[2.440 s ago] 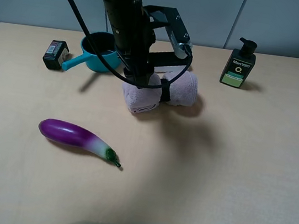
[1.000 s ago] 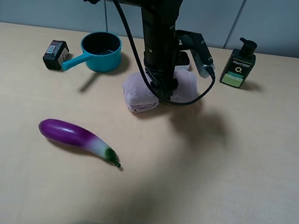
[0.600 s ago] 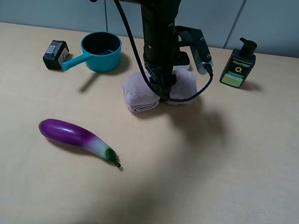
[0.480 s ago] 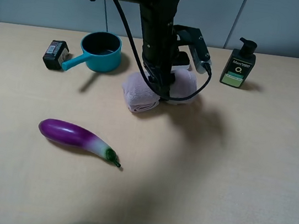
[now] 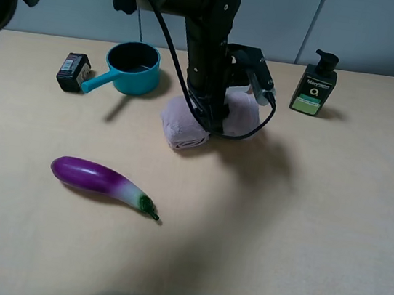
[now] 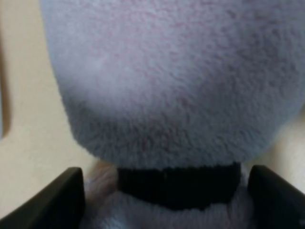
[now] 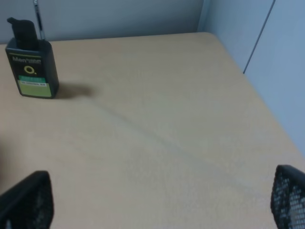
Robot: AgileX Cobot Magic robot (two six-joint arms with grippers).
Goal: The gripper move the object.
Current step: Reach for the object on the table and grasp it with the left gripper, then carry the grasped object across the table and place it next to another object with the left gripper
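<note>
The rolled pale pink towel [image 5: 181, 127] with a black band lies on the tan table [image 5: 306, 207], right of the pan. My left gripper [image 5: 213, 120] reaches down onto its middle from above; the black arm and cables hide the band there. In the left wrist view the towel [image 6: 171, 86] fills the frame and the gripper [image 6: 167, 191] is open, with its dark fingers [image 6: 57, 200] on either side of the band. The towel rests on the table. My right gripper [image 7: 157, 200] is open and empty over bare table.
A teal pan [image 5: 134, 65] and a small black box [image 5: 72, 71] stand at the back left. A purple eggplant [image 5: 100, 180] lies front left. A dark pump bottle [image 5: 314, 85] stands back right and also shows in the right wrist view [image 7: 31, 62].
My left arm moved a little to the right above the towel and lowered to its middle. The towel has stayed where it was.
</note>
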